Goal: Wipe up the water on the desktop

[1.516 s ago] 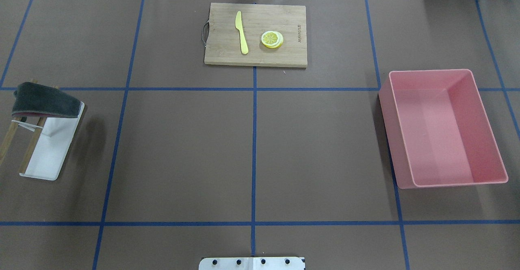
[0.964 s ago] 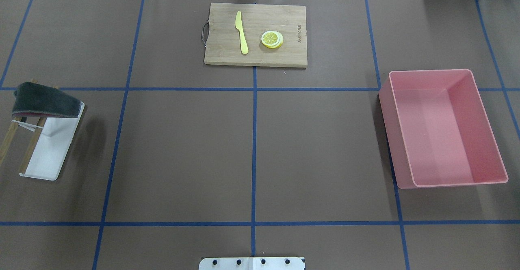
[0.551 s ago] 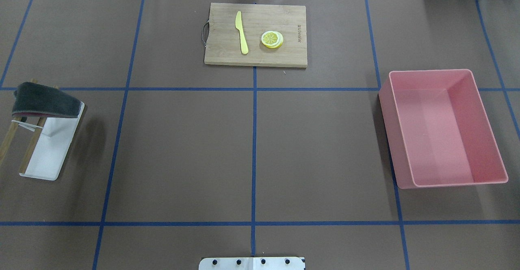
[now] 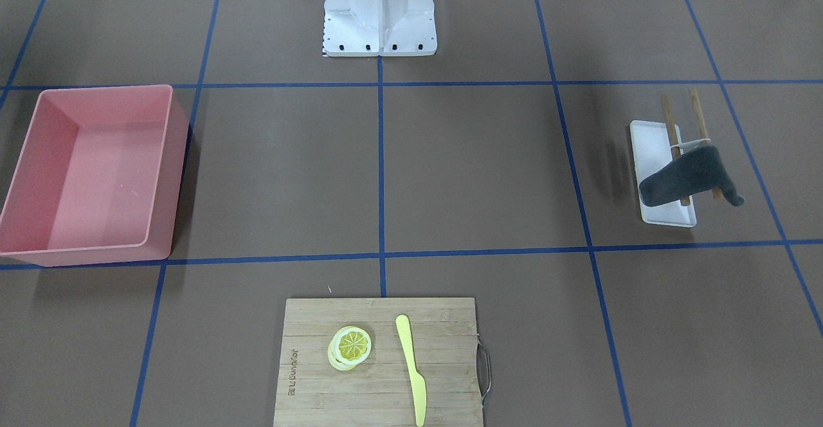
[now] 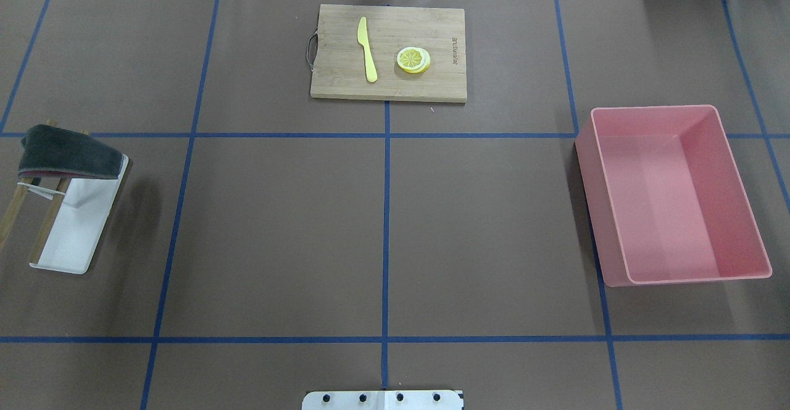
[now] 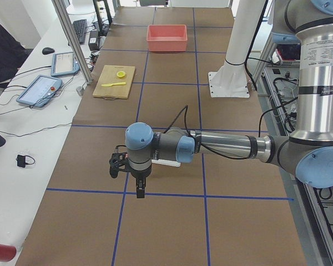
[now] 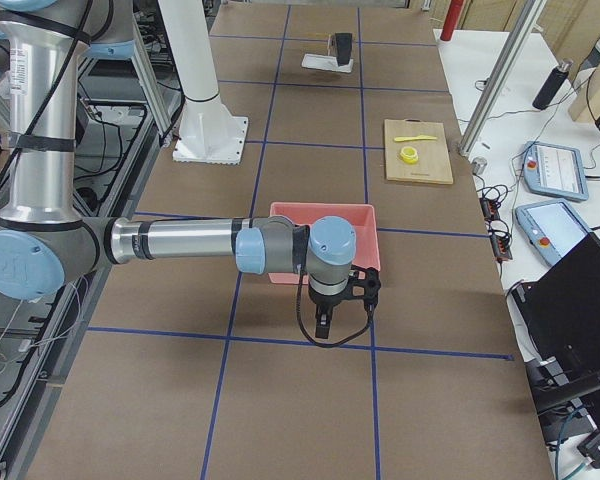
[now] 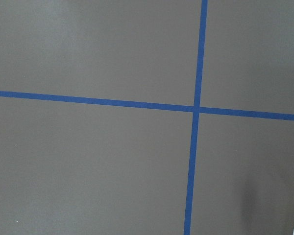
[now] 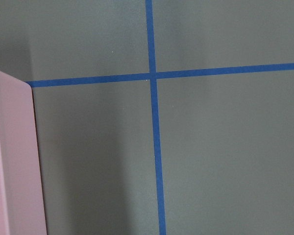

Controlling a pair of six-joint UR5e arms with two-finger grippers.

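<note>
The desktop (image 5: 278,231) is brown with blue tape lines; I see no water on it in any view. A dark grey cloth (image 5: 65,150) hangs over a wooden rack on a white tray (image 5: 71,243) at the table's left; it also shows in the front-facing view (image 4: 685,179). My left gripper (image 6: 139,191) shows only in the exterior left view, pointing down above a tape crossing near the tray. My right gripper (image 7: 323,325) shows only in the exterior right view, pointing down beside the pink bin. I cannot tell whether either is open or shut. Both wrist views show mostly bare desktop.
A pink bin (image 5: 654,108) stands empty at the right. A bamboo cutting board (image 5: 333,83) at the far middle carries a yellow knife (image 5: 367,52) and lemon slices (image 5: 413,60). The robot's base plate (image 5: 382,399) is at the near edge.
</note>
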